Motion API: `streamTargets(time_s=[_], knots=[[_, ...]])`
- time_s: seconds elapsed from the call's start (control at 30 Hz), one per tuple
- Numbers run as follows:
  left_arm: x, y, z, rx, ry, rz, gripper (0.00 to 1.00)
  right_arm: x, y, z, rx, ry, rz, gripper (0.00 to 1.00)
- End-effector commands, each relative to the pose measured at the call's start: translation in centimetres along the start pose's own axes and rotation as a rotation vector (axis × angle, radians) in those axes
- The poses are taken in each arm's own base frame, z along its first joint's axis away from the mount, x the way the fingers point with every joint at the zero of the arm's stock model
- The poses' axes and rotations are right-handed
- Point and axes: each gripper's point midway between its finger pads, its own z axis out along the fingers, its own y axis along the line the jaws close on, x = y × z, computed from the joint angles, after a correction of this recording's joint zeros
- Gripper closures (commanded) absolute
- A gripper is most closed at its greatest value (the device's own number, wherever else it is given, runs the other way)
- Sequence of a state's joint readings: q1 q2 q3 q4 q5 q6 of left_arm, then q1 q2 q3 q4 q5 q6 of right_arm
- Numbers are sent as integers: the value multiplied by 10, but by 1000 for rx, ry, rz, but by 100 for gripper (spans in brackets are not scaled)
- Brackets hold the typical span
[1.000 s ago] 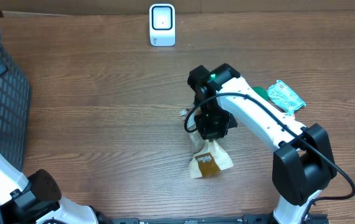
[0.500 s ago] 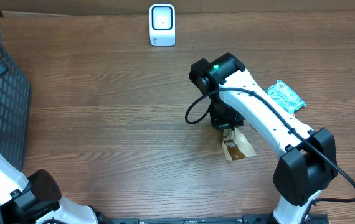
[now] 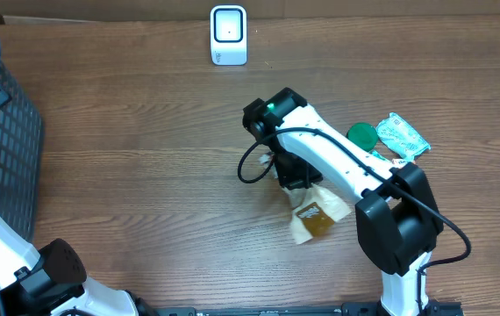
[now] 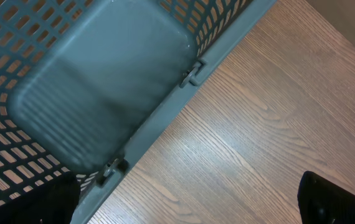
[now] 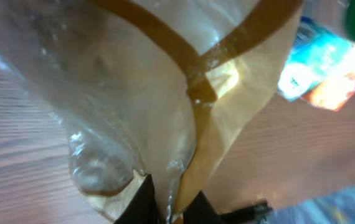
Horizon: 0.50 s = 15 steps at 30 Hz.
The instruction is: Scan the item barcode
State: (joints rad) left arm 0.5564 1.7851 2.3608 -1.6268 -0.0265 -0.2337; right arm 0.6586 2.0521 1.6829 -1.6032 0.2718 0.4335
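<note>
The item is a clear and tan plastic bag (image 3: 314,219) with a brown label, lying low over the table below the right arm. My right gripper (image 3: 297,178) is above its upper end. In the right wrist view the bag (image 5: 165,93) fills the frame, and my right gripper (image 5: 168,202) is shut on its thin edge. The white scanner (image 3: 229,35) stands at the table's far edge, well apart from the bag. My left gripper (image 4: 184,214) stands open with nothing between its fingers, over the wood beside the basket.
A dark grey mesh basket (image 3: 4,167) occupies the left edge of the table, and its rim (image 4: 165,118) runs across the left wrist view. A green packet (image 3: 402,136) and a dark green round thing (image 3: 363,136) lie right of the arm.
The right arm swung the bag to the right, then back towards the left. The bag now trails to the gripper's lower right. The left arm has not moved.
</note>
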Motion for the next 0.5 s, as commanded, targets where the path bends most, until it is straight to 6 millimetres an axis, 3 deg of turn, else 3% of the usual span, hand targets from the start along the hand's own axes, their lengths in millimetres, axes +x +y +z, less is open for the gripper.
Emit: streamTargets(time_s=[0.0,0.27,0.47], knots=[[0,-1,-1,3,-4,-8,0,-4,21,-4,-94,-5,6,81],[0,-1,-1,3,-4,-8,1,-20,43,-8,-216,-55,-22,73],[0,-1,-1,3,-4,-8,0,-33,41,-7,-365,-20,57,39]])
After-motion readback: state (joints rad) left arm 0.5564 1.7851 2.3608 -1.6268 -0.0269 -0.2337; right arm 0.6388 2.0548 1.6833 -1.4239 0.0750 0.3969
